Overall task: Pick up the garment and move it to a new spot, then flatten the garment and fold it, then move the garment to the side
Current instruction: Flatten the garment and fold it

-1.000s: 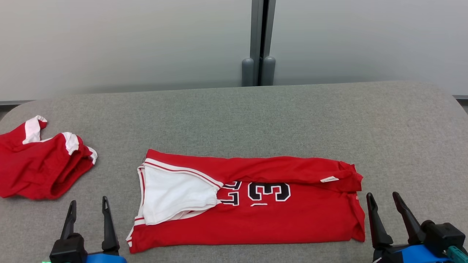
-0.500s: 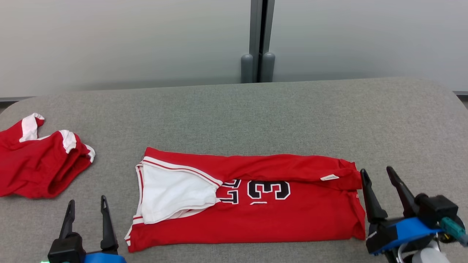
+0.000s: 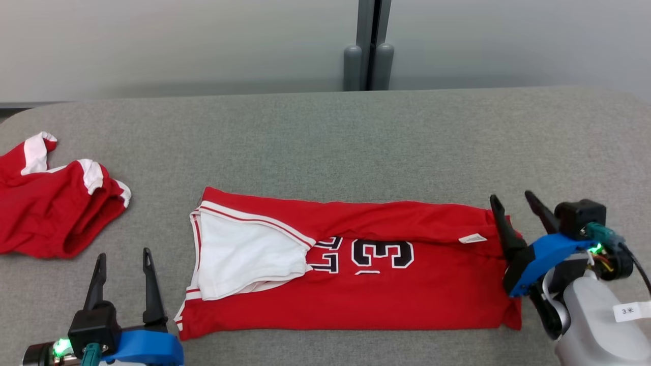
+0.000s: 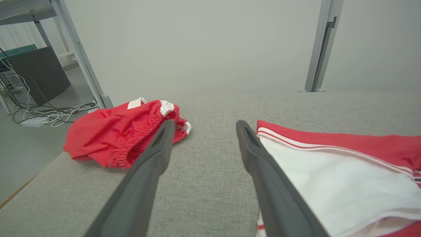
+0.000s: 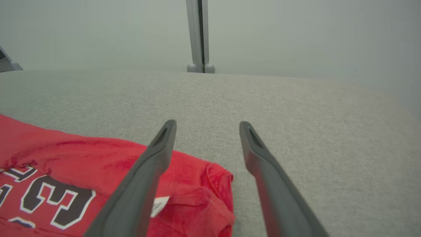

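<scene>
Jersey half-folded, arms poised at both ends.
The red jersey (image 3: 351, 274) lies as a long strip in the middle of the desk (image 3: 325, 137). The right end effector (image 3: 510, 196) is spread over its right edge, and the left end effector (image 3: 124, 254) is spread beside its left end. Best to pinch every layer and fold across evenly.

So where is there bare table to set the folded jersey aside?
Widest: the grey fabric tabletop behind the folded red numbered jersey. Also the strip between jersey and crumpled red shorts. Crowded at the jersey's right end, by the open right hand.
</scene>
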You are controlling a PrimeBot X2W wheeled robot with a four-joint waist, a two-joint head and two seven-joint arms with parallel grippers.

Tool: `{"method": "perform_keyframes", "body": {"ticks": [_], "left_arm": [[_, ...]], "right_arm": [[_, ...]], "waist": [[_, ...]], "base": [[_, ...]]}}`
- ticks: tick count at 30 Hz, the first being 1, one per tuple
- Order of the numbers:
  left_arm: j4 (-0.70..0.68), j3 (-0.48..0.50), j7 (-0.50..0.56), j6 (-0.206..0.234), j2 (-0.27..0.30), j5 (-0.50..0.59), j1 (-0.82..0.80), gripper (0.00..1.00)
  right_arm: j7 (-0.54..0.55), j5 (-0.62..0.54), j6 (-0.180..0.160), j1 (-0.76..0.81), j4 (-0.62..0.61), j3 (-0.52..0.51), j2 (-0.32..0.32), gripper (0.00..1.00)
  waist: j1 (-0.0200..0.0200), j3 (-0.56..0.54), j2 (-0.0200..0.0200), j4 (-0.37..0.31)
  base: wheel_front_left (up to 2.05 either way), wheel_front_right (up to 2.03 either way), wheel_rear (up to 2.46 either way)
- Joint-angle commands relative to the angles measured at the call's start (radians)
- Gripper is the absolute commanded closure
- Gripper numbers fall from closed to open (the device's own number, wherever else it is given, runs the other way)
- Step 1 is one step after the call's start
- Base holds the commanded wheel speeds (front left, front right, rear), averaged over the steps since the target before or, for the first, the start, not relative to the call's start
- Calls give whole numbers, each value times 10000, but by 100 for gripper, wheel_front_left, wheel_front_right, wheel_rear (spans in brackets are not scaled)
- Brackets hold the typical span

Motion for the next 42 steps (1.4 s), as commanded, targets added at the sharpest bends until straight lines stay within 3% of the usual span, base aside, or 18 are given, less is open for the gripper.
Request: {"method": "perform_keyframes", "body": {"ticks": [1, 10, 24, 25, 27, 34, 42], "left_arm": [[21, -33, -46, -43, 8, 65, -200, 0], [26, 24, -47, 3, -23, 68, -316, 0], [85, 72, -46, -14, -26, 109, -384, 0], [101, 85, -46, -22, -19, 105, -379, 0], [119, 110, -46, -30, -12, 96, -379, 0], [116, 69, -47, 12, -48, 128, -333, 0], [63, 118, -46, 44, -46, 123, -91, 0]], "right_arm": [[13, 133, 2, -145, 436, 75, -15, 0], [-412, 825, 2, 16, 2615, 579, 427, 0], [-707, 1773, 2, 288, 4125, 1263, 951, 0], [-728, 1880, 2, 246, 4148, 1273, 980, 11], [-741, 2111, 3, 167, 4236, 1319, 1039, 100], [-937, 2515, 2, -384, 4222, 1472, 654, 100], [-1092, 2591, -8, -318, 3783, 1303, -637, 100]], "waist": [[-1, 94, -2, 76], [-1, 262, -2, 56], [-1, 251, -2, -72], [-1, 255, -2, -84], [-1, 261, -2, -111], [-1, 200, -2, -145], [-1, 0, -2, -284]], "base": [[0, 0, 0], [0, 0, 0], [0, 0, 0], [0, 0, 0], [0, 0, 0], [0, 0, 0], [0, 0, 0]]}}
